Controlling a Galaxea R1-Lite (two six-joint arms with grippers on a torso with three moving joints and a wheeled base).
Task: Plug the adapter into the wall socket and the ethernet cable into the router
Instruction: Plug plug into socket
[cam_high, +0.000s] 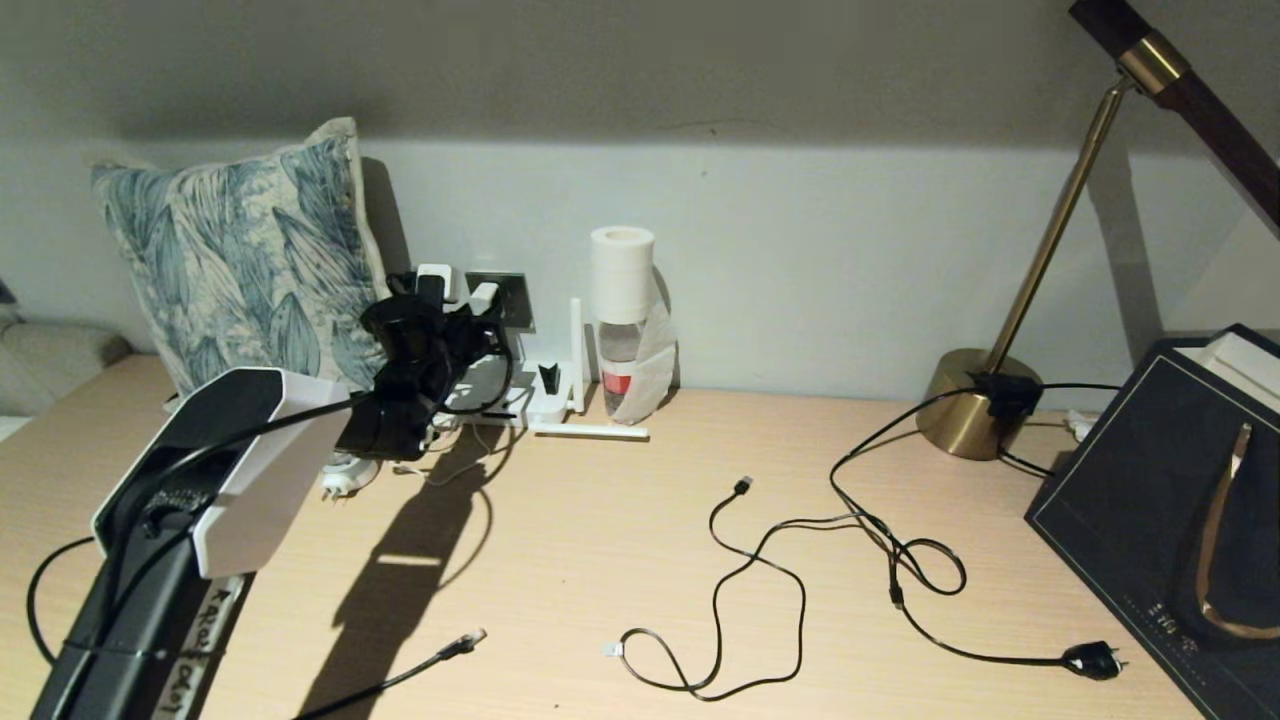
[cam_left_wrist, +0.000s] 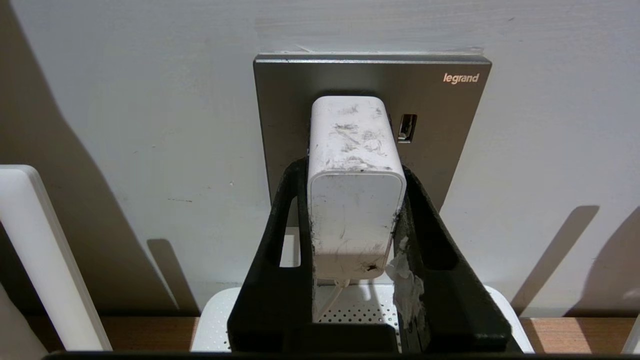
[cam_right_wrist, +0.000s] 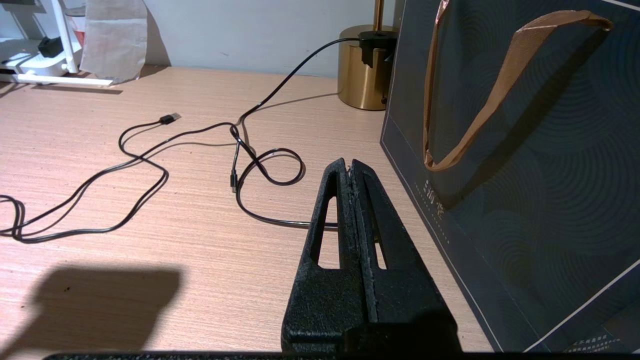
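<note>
My left gripper (cam_left_wrist: 354, 170) is shut on the adapter (cam_left_wrist: 356, 200), a scuffed white box whose thin white cord hangs down. The adapter's far end sits against the grey wall socket (cam_left_wrist: 440, 125); its prongs are hidden. In the head view the left gripper (cam_high: 440, 310) is at the wall socket (cam_high: 515, 300), beside the pillow. Directly below lies the white router (cam_left_wrist: 360, 310), which also shows with its stick antennas in the head view (cam_high: 545, 400). The ethernet cable (cam_high: 455, 648) lies loose near the table's front edge. My right gripper (cam_right_wrist: 350, 165) is shut and empty, low over the table beside the bag.
A black USB cable (cam_high: 745, 560) snakes across mid-table. The lamp's brass base (cam_high: 965, 400) and its black cord with plug (cam_high: 1095, 660) are at right, beside a dark paper bag (cam_high: 1170, 500). A pillow (cam_high: 240, 260), a bottle (cam_high: 622, 320) and a round white plug (cam_high: 340, 480) stand by the wall.
</note>
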